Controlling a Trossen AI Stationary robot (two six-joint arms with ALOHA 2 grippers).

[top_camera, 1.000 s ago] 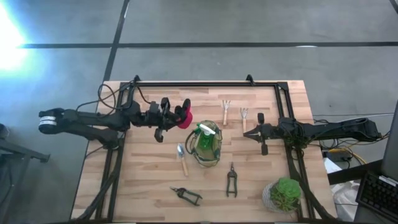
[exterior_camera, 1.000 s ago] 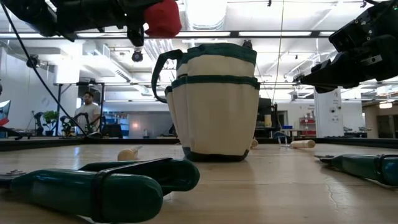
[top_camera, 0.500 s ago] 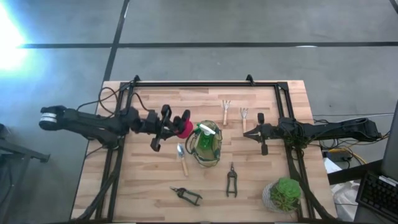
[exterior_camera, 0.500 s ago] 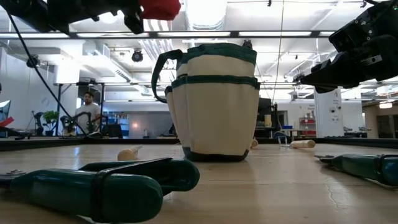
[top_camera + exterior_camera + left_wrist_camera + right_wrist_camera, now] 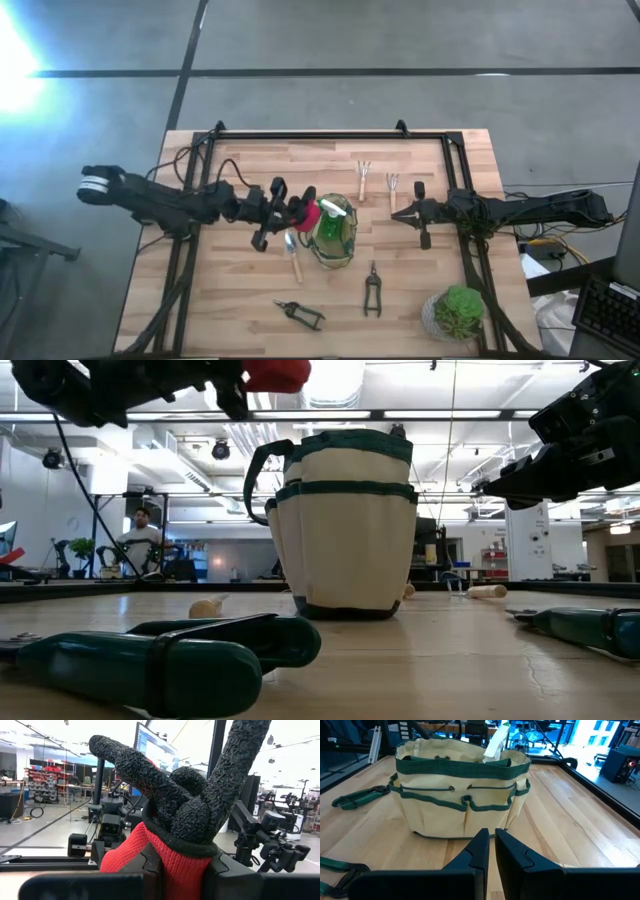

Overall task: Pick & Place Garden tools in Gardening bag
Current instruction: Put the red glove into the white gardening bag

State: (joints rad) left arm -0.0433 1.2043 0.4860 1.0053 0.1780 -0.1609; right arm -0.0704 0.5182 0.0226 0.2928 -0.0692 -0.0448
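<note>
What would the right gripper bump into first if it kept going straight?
Probably the bag. The shut right gripper points straight at its side across bare table, nothing between them.

No words, numbers, labels or signs can be read in any of the pictures. The screen point(image 5: 152, 747) at the top middle of the left wrist view glows blue and white, but what is on it is too small to make out.
</note>
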